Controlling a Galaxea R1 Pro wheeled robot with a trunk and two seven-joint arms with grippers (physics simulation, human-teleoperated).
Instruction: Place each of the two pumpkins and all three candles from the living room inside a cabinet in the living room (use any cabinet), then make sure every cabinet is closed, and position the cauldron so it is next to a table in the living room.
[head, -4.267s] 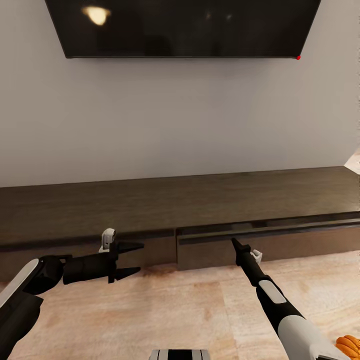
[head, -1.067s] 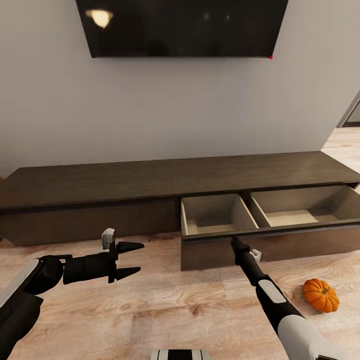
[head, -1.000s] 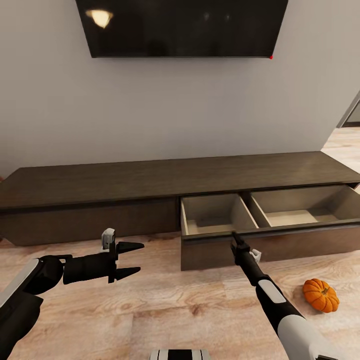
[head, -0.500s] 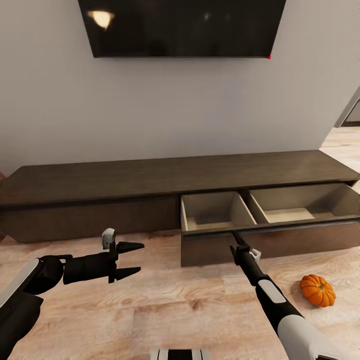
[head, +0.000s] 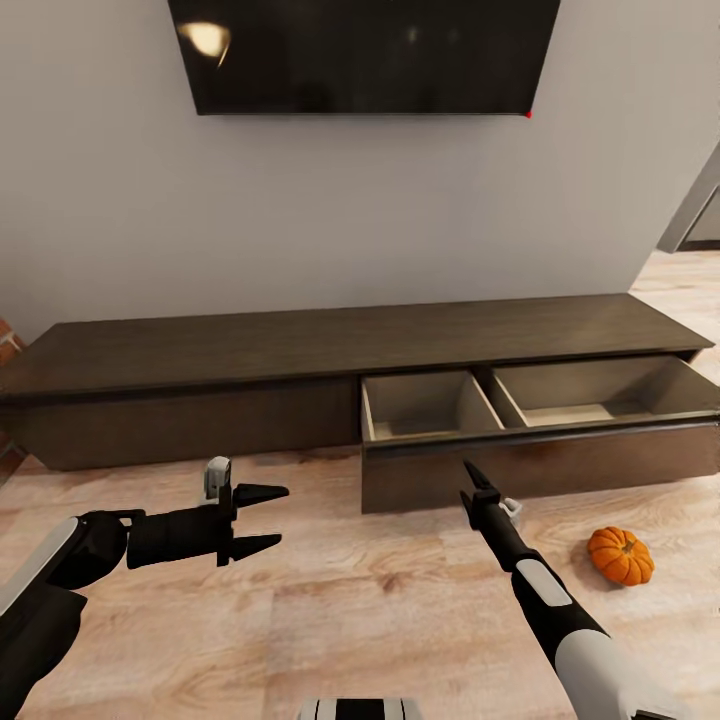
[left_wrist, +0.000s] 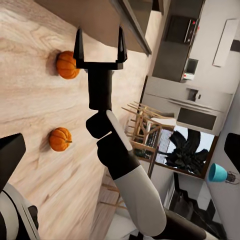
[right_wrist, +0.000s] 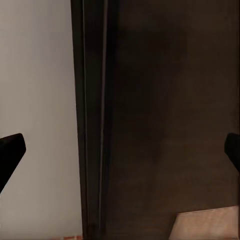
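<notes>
Cabinet (head: 300, 350) drawer pulled out, pumpkin (head: 620, 556) right of parted right jaws

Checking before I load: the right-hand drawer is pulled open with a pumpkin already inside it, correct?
Not quite. The drawer of the cabinet is pulled open, but its compartments are empty in the head view; the pumpkin sits on the floor in front of it.

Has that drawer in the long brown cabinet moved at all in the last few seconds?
Yes. The drawer has slid out from the cabinet toward the robot: earlier its front was nearly flush, now two compartments lie open.
</notes>
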